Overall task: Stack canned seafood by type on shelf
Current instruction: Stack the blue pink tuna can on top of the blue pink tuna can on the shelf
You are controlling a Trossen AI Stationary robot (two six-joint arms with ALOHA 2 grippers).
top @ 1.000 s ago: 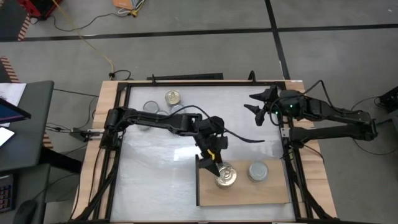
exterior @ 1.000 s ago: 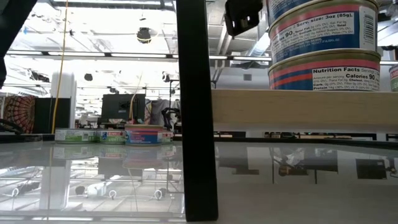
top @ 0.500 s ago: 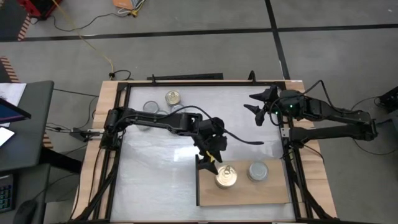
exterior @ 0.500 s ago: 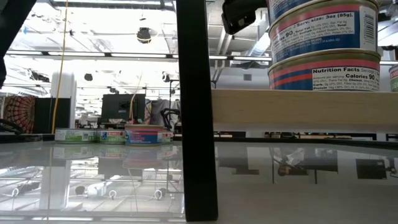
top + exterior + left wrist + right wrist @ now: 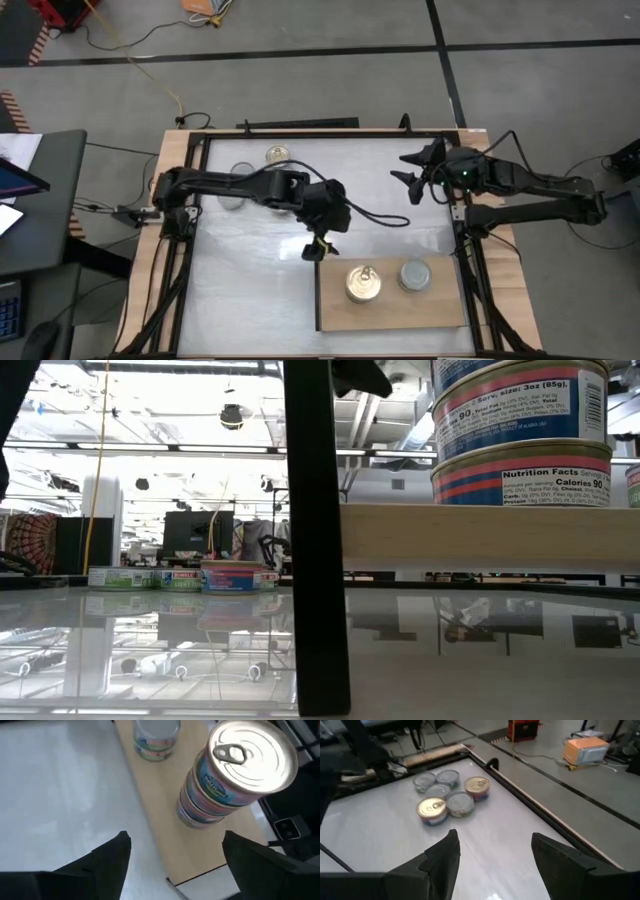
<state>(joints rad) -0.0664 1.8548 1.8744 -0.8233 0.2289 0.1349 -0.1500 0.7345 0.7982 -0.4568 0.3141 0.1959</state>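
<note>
A stack of tins with a gold pull-tab lid (image 5: 363, 284) (image 5: 245, 757) rests on the wooden shelf (image 5: 390, 312) beside a silver-lidded tin (image 5: 414, 275) (image 5: 156, 735). In the low view the stack (image 5: 520, 430) stands on the shelf's edge (image 5: 480, 532). My left gripper (image 5: 318, 250) (image 5: 182, 862) hovers open just left of the shelf, short of the stack, with nothing between its fingers. Several more tins (image 5: 445, 797) (image 5: 278, 154) lie on the table at the far left, partly under the left arm. My right gripper (image 5: 412, 172) (image 5: 495, 855) waits open at the far right.
A dark upright post (image 5: 315, 540) stands close before the low camera. Black frame rails (image 5: 300, 134) run along the table's edges. White tabletop (image 5: 250, 290) lies bare between the far tins and the shelf.
My left gripper has drawn back from the gold-lidded stack, going level toward the table's far side and slightly left, and its wrist has rolled. The stack and the silver tin stay where they were on the shelf.
</note>
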